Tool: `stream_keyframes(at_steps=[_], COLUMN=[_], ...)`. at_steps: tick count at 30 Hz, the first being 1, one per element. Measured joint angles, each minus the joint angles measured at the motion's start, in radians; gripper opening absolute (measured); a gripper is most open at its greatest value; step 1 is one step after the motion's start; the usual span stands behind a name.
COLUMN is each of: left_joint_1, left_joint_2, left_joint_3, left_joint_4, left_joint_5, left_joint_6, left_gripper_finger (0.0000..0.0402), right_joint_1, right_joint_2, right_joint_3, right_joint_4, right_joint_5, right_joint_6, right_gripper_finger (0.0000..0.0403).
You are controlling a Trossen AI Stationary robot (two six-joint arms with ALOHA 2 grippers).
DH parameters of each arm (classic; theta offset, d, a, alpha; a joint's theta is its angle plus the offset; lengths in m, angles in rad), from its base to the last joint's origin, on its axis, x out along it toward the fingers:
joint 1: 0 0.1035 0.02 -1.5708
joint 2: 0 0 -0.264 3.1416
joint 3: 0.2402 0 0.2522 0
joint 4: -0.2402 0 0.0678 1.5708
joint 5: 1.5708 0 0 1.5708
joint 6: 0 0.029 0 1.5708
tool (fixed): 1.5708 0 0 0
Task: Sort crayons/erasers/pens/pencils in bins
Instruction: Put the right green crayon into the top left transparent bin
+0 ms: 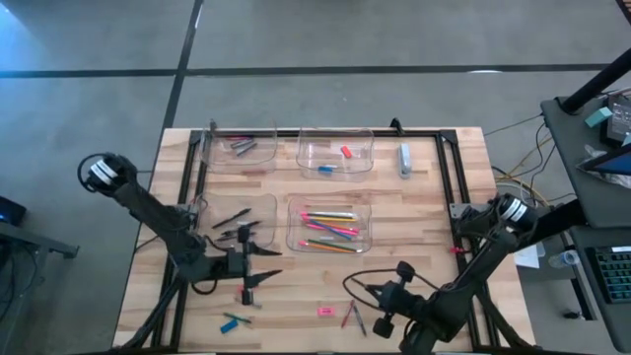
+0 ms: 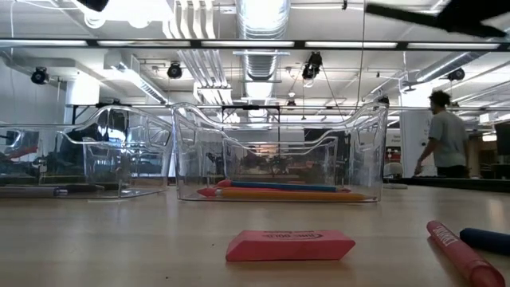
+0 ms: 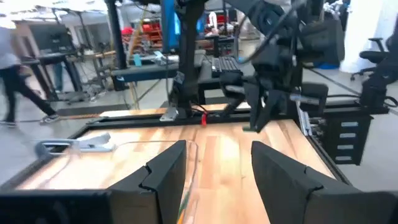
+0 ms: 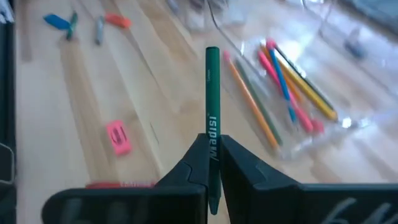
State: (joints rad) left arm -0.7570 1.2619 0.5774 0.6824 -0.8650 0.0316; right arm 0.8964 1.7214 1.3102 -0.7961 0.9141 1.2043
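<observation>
Carrying the green pencil clenched in the right pincer calls for level travel; release over the pencil bin; left pincer hangs released.

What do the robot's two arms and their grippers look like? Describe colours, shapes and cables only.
Both arms are dark, built of slim jointed links. Each has a rounded joint with pale bands at its base, seen from above. The left gripper has two broad, flat, matte black fingers with angled edges. The right gripper has matching black fingers that taper to narrow tips. A thin black cable loops beside the right arm.
</observation>
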Motion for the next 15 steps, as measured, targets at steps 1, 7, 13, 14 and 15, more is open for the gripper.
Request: stream_keyframes(at_steps=[1,7,13,14,15], left_joint_1=[0.015,0.133,0.206,0.209,0.211], left_joint_2=[0.015,0.089,0.173,0.188,0.203], left_joint_3=[0.006,0.034,0.078,0.090,0.102], left_joint_4=[0.006,0.018,0.023,0.023,0.023], left_joint_5=[0.031,0.315,0.462,0.469,0.469], left_joint_6=[-0.011,-0.118,-0.158,-0.158,-0.157], left_gripper_finger=[0.0167,0.0167,0.0174,0.0181,0.0188], right_joint_1=[-0.004,-0.028,-0.059,-0.066,-0.074], right_joint_2=[-0.005,-0.031,-0.055,-0.059,-0.063], right_joint_3=[-0.004,-0.008,-0.029,-0.039,-0.051], right_joint_4=[0.022,0.141,0.274,0.304,0.341], right_joint_5=[0.014,0.079,0.081,0.071,0.056], right_joint_6=[-0.033,-0.228,-0.406,-0.439,-0.468], right_gripper_finger=[0.0014,0.0013,0.0013,0.0013,0.0013])
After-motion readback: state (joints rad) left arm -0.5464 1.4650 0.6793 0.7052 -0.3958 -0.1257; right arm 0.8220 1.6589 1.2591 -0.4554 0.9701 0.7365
